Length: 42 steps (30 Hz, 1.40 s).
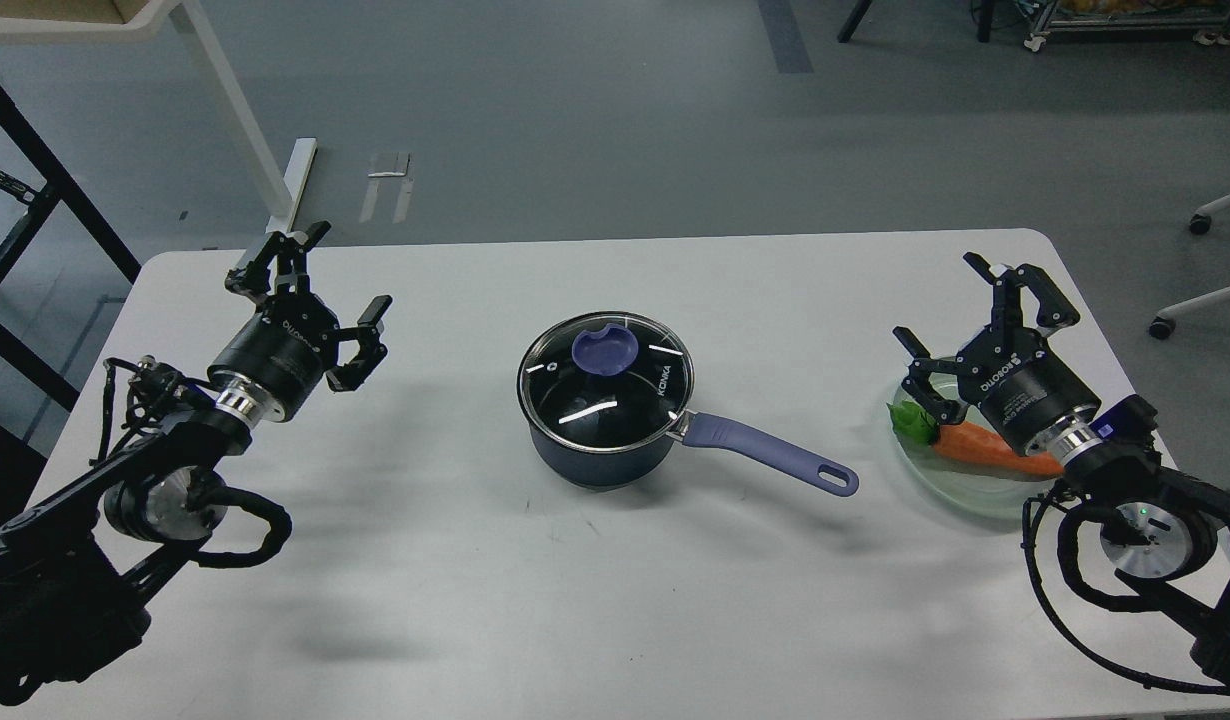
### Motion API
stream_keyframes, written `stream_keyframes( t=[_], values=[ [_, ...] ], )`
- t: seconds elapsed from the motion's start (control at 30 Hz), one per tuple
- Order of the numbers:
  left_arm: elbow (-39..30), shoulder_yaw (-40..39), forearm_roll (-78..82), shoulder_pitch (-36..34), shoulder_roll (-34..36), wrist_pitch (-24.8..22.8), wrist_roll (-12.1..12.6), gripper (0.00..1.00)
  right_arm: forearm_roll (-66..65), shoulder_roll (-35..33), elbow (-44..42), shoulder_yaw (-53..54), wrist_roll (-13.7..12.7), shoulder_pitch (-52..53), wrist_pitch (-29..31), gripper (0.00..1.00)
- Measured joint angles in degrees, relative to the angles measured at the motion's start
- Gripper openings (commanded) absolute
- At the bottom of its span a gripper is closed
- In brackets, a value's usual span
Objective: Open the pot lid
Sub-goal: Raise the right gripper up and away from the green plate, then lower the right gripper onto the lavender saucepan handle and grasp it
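Both grippers, left [327, 290] & right [975, 320], fingers apart; white table [475, 580], grey floor [625, 120].

I see the pot [600, 455], centre frame: dark navy body, purple-blue handle [770, 455]. Lid [605, 378]: clear glass, metal rim, purple-blue knob [605, 350], white marks. Table [475, 580] white-grey. Right of frame: pale green plate [960, 490], orange carrot [985, 450] with green top. Both grippers, left [320, 295] and right [975, 320], black. Floor [625, 120] grey.
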Motion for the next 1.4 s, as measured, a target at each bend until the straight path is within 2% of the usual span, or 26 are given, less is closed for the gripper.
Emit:
stream_keyframes(
  t=[0.17,0.33,0.47,0.6,0.8,0.93,1.1,1.27,1.4],
  values=[
    [0.7,0.2,-0.7,-1.9,1.6,-0.3,-0.3,0.99,-1.5,-4.9,2.2,-0.1,0.0,1.1,0.3,1.0],
    [0.7,0.2,-0.3,-4.2,2.6,0.1,-0.6,0.99,-12.3,-13.6,6.9,-0.1,0.0,5.2,-0.1,1.0],
    [0.1,0.4,0.0,-5.7,2.9,-0.2,-1.2,0.99,-27.0,-19.2,11.7,-0.1,0.0,8.3,-3.9,1.0],
    [-1.1,0.5,2.2,-6.6,3.0,-0.2,-3.5,0.99,-44.2,-23.2,16.8,-0.4,0.0,11.2,-8.8,1.0],
    [-6.7,0.5,6.0,-7.0,3.2,0.6,-4.5,0.99,-71.6,-27.2,24.9,-5.1,0.0,19.7,-10.1,0.99],
    [-9.3,0.6,7.0,-6.9,3.2,1.4,-4.5,0.99,-84.8,-27.5,28.5,-14.3,0.0,28.4,-10.1,0.99],
    [-11.8,0.6,7.1,-6.4,3.9,2.0,-4.5,0.99,-94.7,-24.7,29.0,-28.5,0.0,40.3,-11.0,0.99],
    [-13.6,1.2,7.1,-6.1,4.3,2.9,-4.5,0.99,-98.1,-18.5,28.7,-39.7,0.0,48.6,-13.9,0.98],
    [-14.0,1.3,7.1,-6.1,4.5,3.5,-4.5,0.99,-98.3,-14.1,26.5,-43.5,0.0,50.3,-15.1,0.93]
  ],
)
